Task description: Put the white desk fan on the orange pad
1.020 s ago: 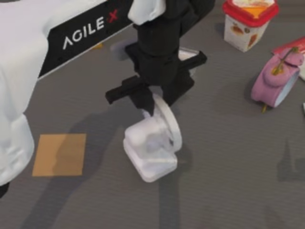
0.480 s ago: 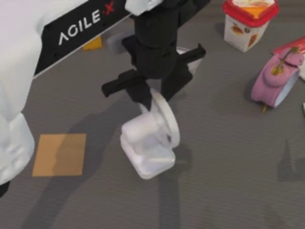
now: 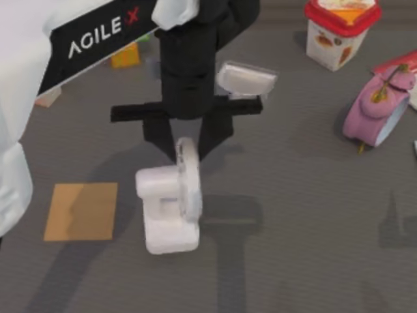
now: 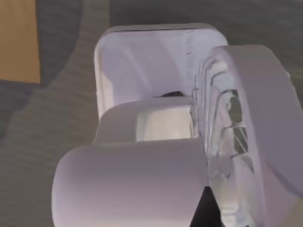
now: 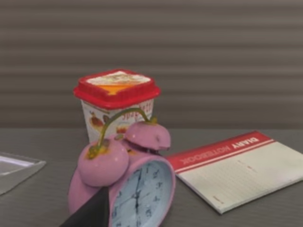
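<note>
The left arm has glossy white rounded shells and a black panel lettered "AGILE" in white with a red X. Its wrist and pincer are matte black, apparently with a flat crossbar.

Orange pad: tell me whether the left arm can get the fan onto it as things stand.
Probably yes. The left gripper is shut on the fan, and the pad lies bare just to the fan's left with nothing between them.

A pink alarm clock stands upright on the grey table; just behind the clock sits a red-lidded tub; beside the clock lies a red-edged notebook, flat; on the clock's other side, a clear tray's corner.
</note>
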Tool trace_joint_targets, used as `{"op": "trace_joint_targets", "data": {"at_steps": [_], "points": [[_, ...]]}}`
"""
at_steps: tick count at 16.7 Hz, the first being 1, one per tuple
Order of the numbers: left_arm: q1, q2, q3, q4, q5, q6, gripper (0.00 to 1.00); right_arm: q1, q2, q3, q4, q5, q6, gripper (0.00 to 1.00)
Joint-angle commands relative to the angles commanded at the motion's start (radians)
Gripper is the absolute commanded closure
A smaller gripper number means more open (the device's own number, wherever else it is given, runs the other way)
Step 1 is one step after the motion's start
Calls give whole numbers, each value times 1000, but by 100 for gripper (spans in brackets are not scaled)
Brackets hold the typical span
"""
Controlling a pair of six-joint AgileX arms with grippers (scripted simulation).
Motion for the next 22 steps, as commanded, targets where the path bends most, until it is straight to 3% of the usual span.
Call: {"op": "trace_joint_targets", "data": {"at_steps": [8, 15, 19, 22], "points": [[140, -191, -151, 123, 33, 836, 100, 0, 0, 0, 0, 0, 0, 0], [272, -366, -290, 174, 15, 1574, 100, 0, 0, 0, 0, 0, 0, 0], [332, -417, -390, 154, -8, 1885, 100, 0, 0, 0, 0, 0, 0, 0], [360, -435, -456, 135, -21, 2025, 100, 0, 0, 0, 0, 0, 0, 0]]}}
